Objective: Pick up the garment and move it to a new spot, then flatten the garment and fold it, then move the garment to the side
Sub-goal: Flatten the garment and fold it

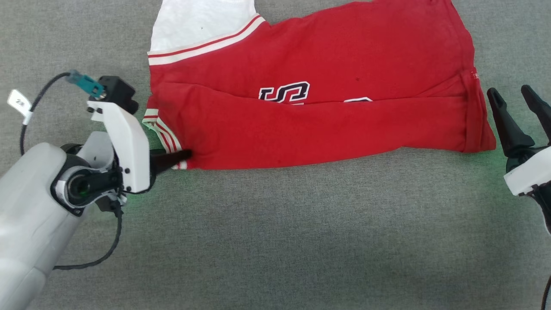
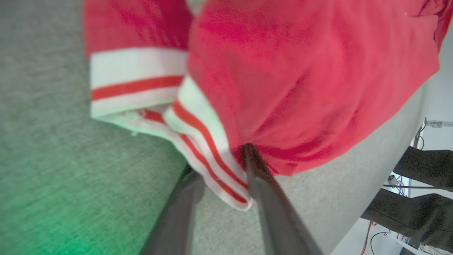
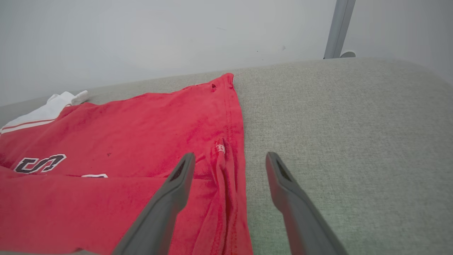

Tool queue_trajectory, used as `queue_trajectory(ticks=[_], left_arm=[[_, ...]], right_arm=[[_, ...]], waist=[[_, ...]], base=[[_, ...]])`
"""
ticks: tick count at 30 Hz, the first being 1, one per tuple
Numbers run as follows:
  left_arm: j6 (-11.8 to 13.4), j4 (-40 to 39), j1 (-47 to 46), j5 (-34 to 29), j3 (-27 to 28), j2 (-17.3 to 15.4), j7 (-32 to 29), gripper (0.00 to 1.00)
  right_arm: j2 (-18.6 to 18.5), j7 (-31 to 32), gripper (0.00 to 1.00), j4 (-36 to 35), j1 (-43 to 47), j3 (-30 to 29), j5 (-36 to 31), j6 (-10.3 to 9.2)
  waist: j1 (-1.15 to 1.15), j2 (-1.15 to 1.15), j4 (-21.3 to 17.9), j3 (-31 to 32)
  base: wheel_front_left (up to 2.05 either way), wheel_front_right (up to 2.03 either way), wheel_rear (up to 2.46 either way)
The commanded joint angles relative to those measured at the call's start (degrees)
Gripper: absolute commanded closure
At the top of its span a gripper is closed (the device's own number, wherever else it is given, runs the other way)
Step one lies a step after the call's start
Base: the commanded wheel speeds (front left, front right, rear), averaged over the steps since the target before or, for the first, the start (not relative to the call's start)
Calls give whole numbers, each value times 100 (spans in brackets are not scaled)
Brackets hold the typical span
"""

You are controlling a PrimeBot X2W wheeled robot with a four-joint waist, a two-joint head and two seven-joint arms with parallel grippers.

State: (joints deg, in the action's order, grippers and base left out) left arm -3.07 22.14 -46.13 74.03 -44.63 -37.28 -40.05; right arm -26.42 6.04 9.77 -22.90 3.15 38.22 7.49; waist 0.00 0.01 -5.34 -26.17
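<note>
The garment [image 1: 327, 125] lies folded on a grey surface [image 1: 275, 237]. Left claw [image 1: 178, 158]: jaws part open, astride its striped corner, fabric between them, not clamped. Right claw [image 1: 510, 90]: jaws wide, empty, just beside its right edge.

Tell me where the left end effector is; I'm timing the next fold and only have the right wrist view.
Observer: The left end effector is at the near left corner of the garment, pointing into it.
Operator: Does it have cloth?
Observer: In the left wrist view, its fingers stand apart with a corner of the striped trim lying between them. No closed grip shows.
Operator: And my side from above?
Observer: In the head view, the right end effector is open, just beside the garment's right edge.
</note>
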Motion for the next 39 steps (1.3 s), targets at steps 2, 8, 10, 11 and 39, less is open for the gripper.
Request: queue_trajectory(ticks=[2,8,10,11,39], left_arm=[[-6,301,307,26,-278,406,-45,100],[-169,327,147,13,-225,460,85,100],[-206,288,113,-38,-231,459,131,100],[-219,267,100,-58,-235,467,166,100],[-431,-363,644,-241,-307,249,1203,100]], right_arm=[[-32,30,0,-38,-7,-25,-46,-1],[-401,623,0,-170,41,318,-40,-1],[-651,1097,0,-249,67,568,-55,-1],[-793,1338,0,-297,60,674,-40,-1],[-1634,3720,100,-941,401,884,554,-1]], waist=[[0,-1,3,-14],[0,-1,60,-39],[0,-1,89,-59],[0,-1,109,-73],[0,-1,459,323]], base=[[0,0,0],[0,0,0],[0,0,0],[0,0,0],[0,0,0]])
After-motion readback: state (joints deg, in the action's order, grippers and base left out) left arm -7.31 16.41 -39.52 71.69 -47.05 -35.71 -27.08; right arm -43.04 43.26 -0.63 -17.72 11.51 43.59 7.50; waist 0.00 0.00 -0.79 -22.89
